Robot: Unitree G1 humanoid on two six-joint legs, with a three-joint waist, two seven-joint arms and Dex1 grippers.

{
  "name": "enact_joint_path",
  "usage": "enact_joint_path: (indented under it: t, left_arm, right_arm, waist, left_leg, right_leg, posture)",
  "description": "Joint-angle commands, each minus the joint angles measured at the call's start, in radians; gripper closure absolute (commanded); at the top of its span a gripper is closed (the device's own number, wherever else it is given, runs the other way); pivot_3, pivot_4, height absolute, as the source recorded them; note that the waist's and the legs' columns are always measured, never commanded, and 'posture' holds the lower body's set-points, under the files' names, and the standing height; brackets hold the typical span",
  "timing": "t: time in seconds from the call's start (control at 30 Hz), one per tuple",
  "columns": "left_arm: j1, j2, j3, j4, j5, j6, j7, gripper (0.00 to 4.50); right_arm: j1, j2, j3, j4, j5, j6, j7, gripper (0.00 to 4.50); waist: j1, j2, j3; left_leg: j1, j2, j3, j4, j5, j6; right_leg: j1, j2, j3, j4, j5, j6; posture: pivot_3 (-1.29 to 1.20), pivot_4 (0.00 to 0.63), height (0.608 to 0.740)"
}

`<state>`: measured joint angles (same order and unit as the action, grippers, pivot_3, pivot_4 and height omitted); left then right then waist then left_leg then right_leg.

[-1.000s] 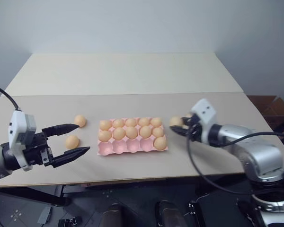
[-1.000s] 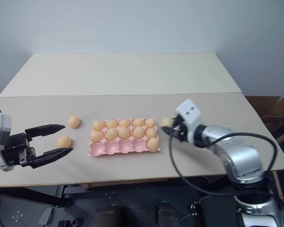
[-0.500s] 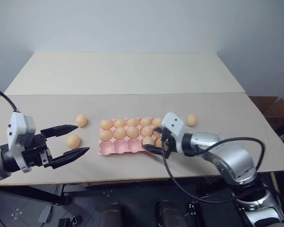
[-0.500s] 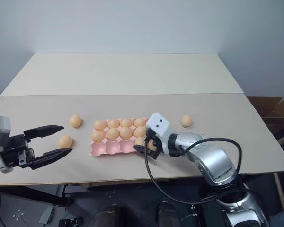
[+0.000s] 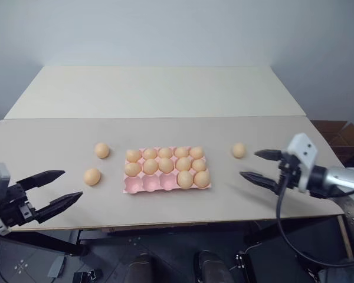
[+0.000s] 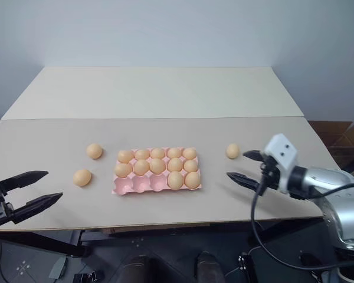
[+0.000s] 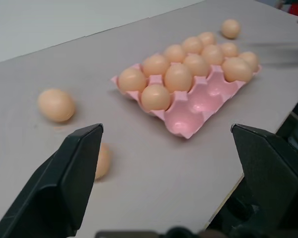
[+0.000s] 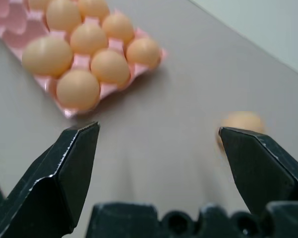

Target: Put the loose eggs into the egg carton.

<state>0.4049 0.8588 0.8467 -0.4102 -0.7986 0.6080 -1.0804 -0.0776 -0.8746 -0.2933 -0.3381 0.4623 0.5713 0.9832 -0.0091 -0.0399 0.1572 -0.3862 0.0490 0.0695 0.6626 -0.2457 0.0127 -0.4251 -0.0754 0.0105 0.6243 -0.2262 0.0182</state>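
Change since earlier frames: right gripper, formerly closed on an egg over the egg carton, has withdrawn to the right and now stands wide and empty; that egg sits in the front row, second cup from the right. Left gripper has drawn back toward the near-left table edge, jaws spread wide, holding nothing. Carton: pink tray near table centre, twelve cups filled, three front-row cups on its left side vacant. Loose eggs remaining, three: one to the left of the carton's far row; one nearer the front, between carton and left gripper; one right of the carton, just beyond the right gripper's far finger. Judgement: three eggs match three free cups, so three placements remain. Clearance: table bare behind the carton, ample room on both flanks; carton's front side lies near the table's front edge, so approaches from the near side look tight.
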Motion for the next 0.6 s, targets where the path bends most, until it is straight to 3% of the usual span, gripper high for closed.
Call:
enact_joint_path:
  t: [0.03, 0.27, 0.6]
  left_arm:
    - [0.018, -0.006, 0.037, -0.005, 0.006, -0.024, -0.011, 0.0]
    - [-0.013, -0.008, 0.007, -0.035, -0.009, -0.017, 0.011, 0.0]
    - [-0.093, 0.005, -0.045, -0.051, -0.014, -0.004, 0.025, 0.0]
  right_arm:
    - [0.027, -0.024, -0.078, 0.028, 0.016, -0.086, 0.056, 0.02]
    - [-0.03, 0.008, -0.007, 0.052, -0.024, -0.069, -0.029, 0.02]
    - [-0.439, 0.22, 0.267, 0.401, -0.272, 0.083, -0.393, 0.02]
  waist:
    - [-0.003, 0.0, 0.0]
    - [-0.004, 0.0, 0.0]
    - [-0.008, 0.0, 0.0]
  left_leg:
    - [0.001, 0.0, 0.0, 0.0, 0.0, 0.0]
    - [0.003, 0.001, 0.001, 0.0, 0.0, 0.0]
    - [-0.001, 0.0, 0.003, 0.0, 0.0, 0.0]
  right_leg:
    - [0.001, 0.0, 0.0, 0.0, 0.0, 0.0]
    - [0.0, 0.0, 0.002, 0.002, 0.001, -0.001]
    - [-0.003, 0.001, 0.003, 0.001, 0.006, -0.008]
  posture:
    - [0.0, 0.15, 0.74]
    - [0.0, 0.15, 0.74]
    - [0.0, 0.15, 0.74]
